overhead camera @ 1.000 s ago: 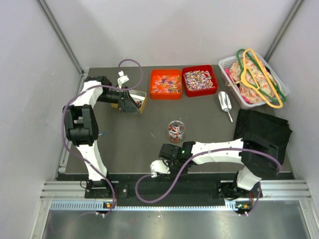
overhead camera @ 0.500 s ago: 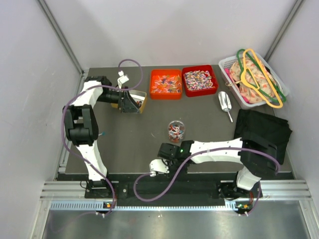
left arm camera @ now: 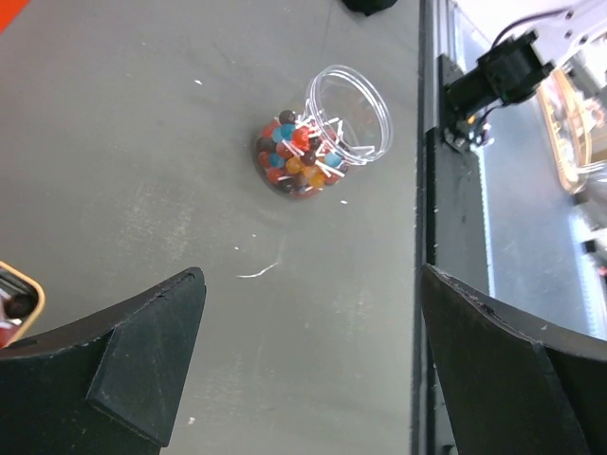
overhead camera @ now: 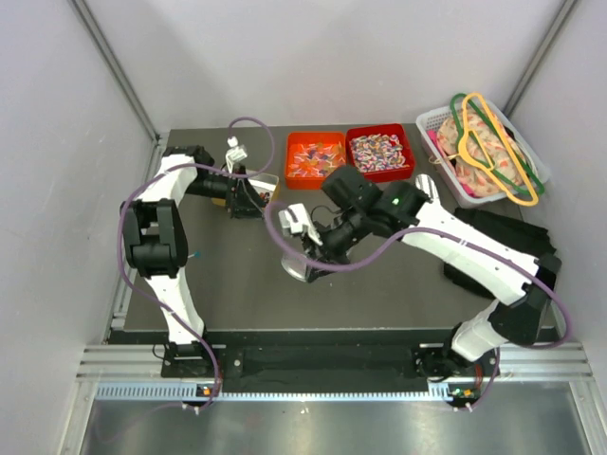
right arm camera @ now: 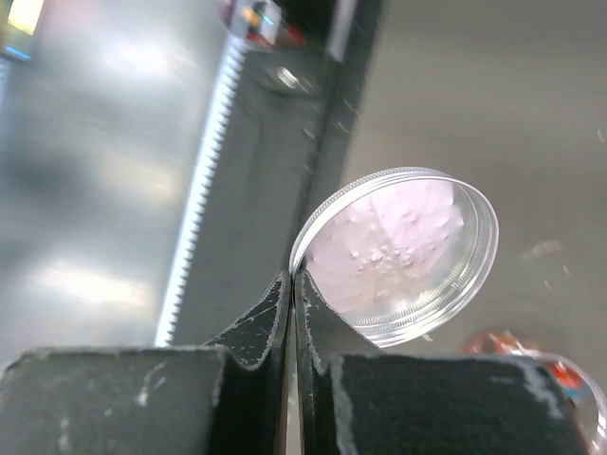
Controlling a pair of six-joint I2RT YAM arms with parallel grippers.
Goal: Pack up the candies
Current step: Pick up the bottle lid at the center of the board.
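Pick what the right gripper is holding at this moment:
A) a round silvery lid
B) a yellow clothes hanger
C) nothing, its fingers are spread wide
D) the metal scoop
A: in the right wrist view the right gripper is closed on the rim of the round silvery lid, and the left wrist view shows the jar standing open without it.

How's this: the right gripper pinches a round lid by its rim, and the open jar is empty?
Only the jar is wrong: the left wrist view shows candies in it. The right gripper does pinch the lid by its rim.
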